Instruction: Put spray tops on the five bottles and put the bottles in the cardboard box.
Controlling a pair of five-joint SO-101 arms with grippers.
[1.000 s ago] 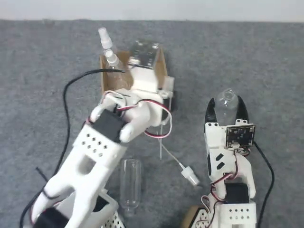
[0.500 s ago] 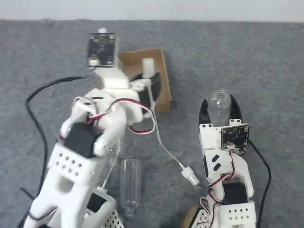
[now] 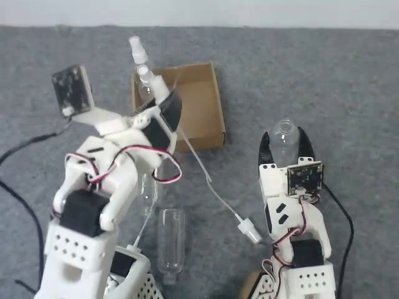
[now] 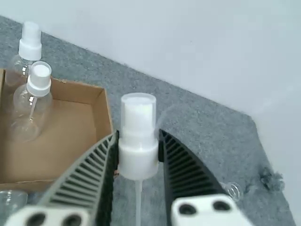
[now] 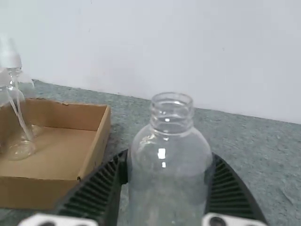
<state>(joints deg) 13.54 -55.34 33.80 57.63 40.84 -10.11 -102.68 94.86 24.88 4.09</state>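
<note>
My left gripper (image 3: 164, 106) hovers at the cardboard box's (image 3: 218, 103) near-left side, shut on a white spray top (image 4: 138, 136) whose thin tube (image 3: 194, 159) trails down toward the table. My right gripper (image 3: 283, 146) stands to the right of the box, shut on a clear open-necked bottle (image 5: 169, 150), held upright (image 3: 285, 138). Two capped bottles (image 3: 146, 76) stand in the box's far-left corner (image 4: 34, 101). Another spray top (image 3: 250, 231) lies on the grey mat between the arms. An open bottle (image 3: 171, 240) lies near the left arm's base.
The box floor (image 4: 61, 136) is bare on its right half. A further clear bottle (image 3: 148, 190) shows partly under the left arm. Grey mat stretches open to the right of the box and behind it, up to a pale wall.
The left arm has drawn back from above the box toward the left and turned its wrist, keeping the spray top. The right gripper with its bottle has shifted slightly left.
</note>
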